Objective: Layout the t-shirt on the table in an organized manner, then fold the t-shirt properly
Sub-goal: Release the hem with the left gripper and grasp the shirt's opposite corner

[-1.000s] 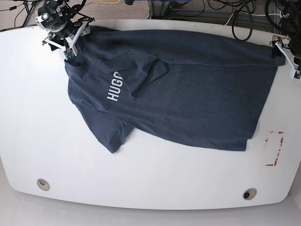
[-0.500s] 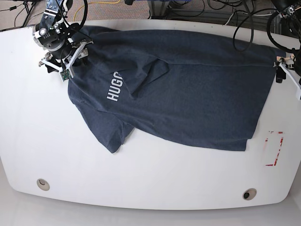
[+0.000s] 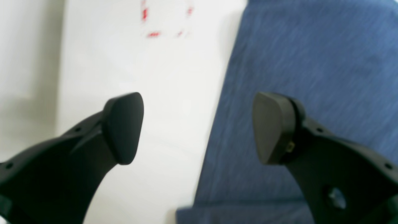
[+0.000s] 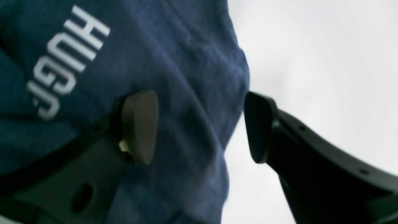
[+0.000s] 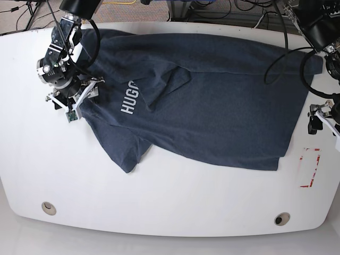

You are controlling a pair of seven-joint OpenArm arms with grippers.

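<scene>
- Both claws stand with their jaws well apart and grip nothing. The left gripper [image 3: 197, 127] hangs above the shirt's side edge, one black pad over bare white tabletop, the other over blue cloth.
- Seen from its own wrist camera, the right gripper [image 4: 200, 126] straddles another edge of the garment: one pad sits over the fabric near the lettering, the other over the white surface. No cloth is pinched between the pads.
- Spread across the far half of the table [image 5: 175, 202], the t-shirt [image 5: 212, 101] lies mostly flat but not neatly; a fold runs through the chest and hides part of the white lettering [image 5: 129, 98], and one sleeve points toward the near edge.
- In the base view the right arm's claw sits at the shirt's left border, and the left arm's claw just off its right border.
- Near the left claw, a red-outlined rectangle mark [image 5: 309, 167] shows on the tabletop, clear of the cloth.
- Two round metal grommet holes [image 5: 49, 207] sit near the table's front edge, well apart from the shirt.
- Cables [image 5: 249, 8] trail behind the far edge.
</scene>
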